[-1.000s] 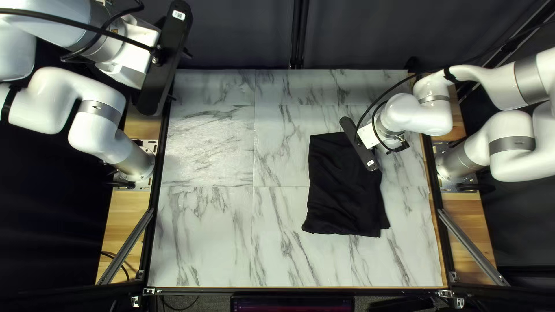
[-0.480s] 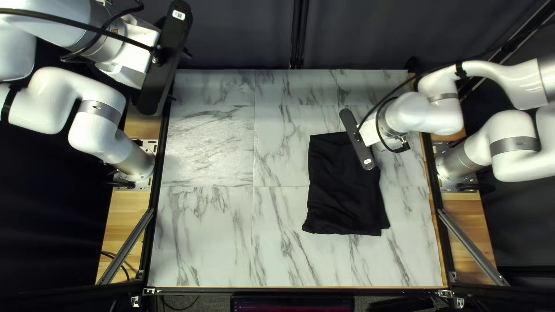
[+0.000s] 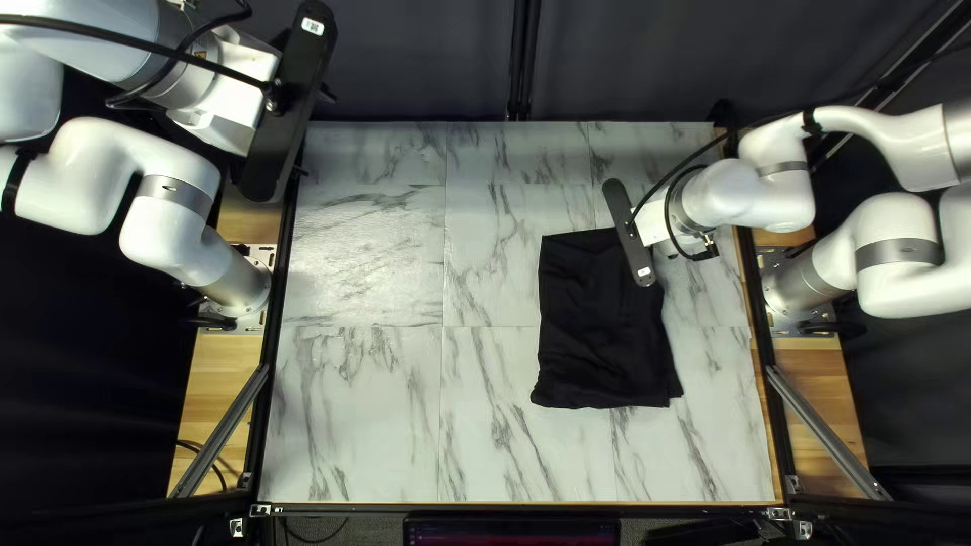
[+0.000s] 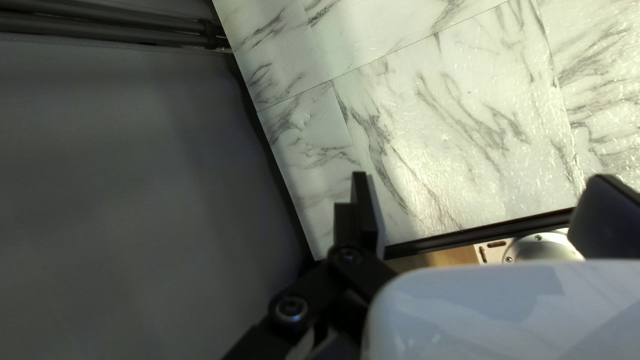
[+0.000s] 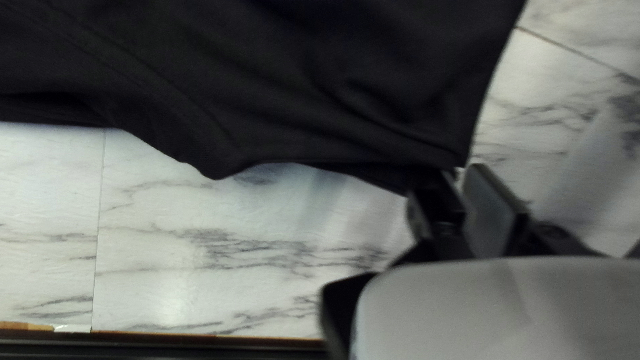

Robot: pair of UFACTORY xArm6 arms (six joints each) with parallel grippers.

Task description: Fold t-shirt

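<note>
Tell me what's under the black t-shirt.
The black t-shirt lies on the marbled tabletop, which shows around its edges. Nothing else visibly pokes out. The surface directly beneath is covered, so I can't tell whether anything is hidden there.

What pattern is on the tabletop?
Grey marble veining on the white tabletop; top left view shows it best.

white table (image 3: 364, 425), grey-veined, marble-like, thin seams; black t-shirt (image 3: 602, 349) lying creased, right of table's middle.
</note>
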